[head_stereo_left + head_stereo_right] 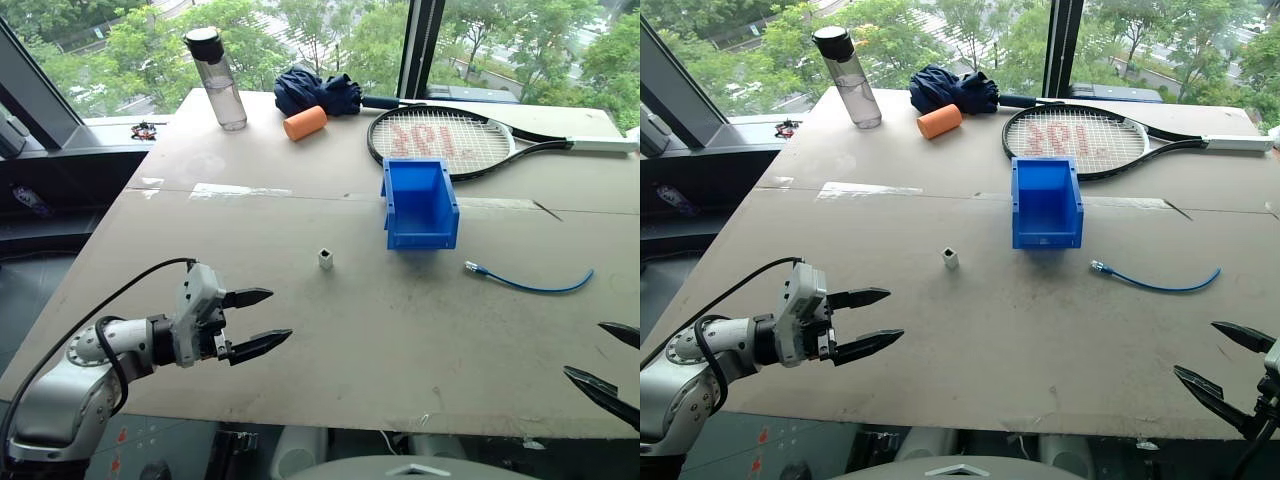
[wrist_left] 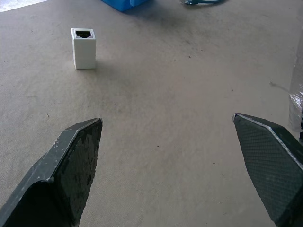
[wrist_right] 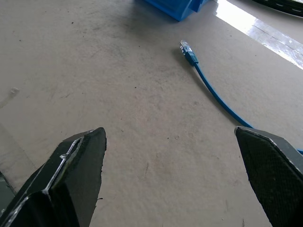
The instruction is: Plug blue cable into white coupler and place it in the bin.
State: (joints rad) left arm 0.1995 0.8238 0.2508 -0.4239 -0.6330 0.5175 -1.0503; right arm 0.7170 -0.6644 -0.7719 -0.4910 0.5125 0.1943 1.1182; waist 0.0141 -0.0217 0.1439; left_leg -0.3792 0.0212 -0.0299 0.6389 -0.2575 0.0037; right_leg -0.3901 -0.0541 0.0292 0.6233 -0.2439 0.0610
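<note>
Because the blue cable (image 1: pixel 530 281) is thin, light and bendy, it will likely flop when lifted, so the best place to hold it looks like just behind its little clear plug, which lies right of the bin (image 1: pixel 419 203). The white coupler (image 1: pixel 325 259) is a tiny hard block standing near the middle, left of the bin, and may tip or slip, so pinch its flat sides. The worktop (image 1: pixel 300 330) is flat, dull and roomy by a window, and the left gripper (image 1: pixel 258 321) and right gripper (image 1: pixel 612 360) hang wide open, holding nothing.
</note>
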